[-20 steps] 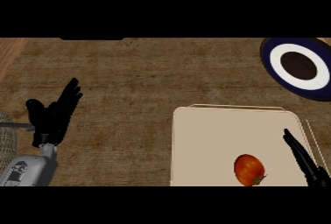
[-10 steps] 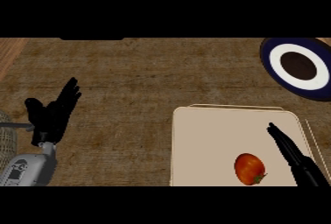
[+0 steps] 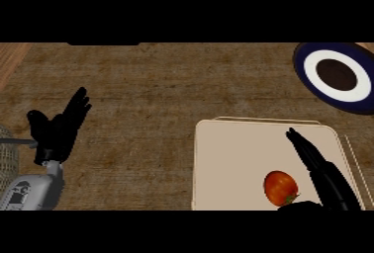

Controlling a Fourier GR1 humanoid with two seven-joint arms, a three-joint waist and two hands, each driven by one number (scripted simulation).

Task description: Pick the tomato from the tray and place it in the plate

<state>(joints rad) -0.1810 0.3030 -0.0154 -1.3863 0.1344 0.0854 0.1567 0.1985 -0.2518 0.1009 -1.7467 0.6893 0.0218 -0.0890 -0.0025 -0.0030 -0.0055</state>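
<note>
Resting near the tray's lower edge, the tomato is orange-red and glossy, with a small green stem at its lower right. It looks a little taller than wide, its long axis running roughly up and down the view, stem end toward the lower edge. The tray is a pale beige rectangle with a raised rim, lying on the brown desk; the tomato is the only thing in it.

The plate sits at the upper right, well apart from the tray: dark blue rim, white ring, dark brown middle. Nothing lies in it.

The right hand comes in from the lower edge over the tray, just right of the tomato, its fingers straight and pointing up the view, holding nothing. Whether it touches the tomato cannot be told.

The left hand shows at the left, over bare desk, open with fingers up, resting and empty.
</note>
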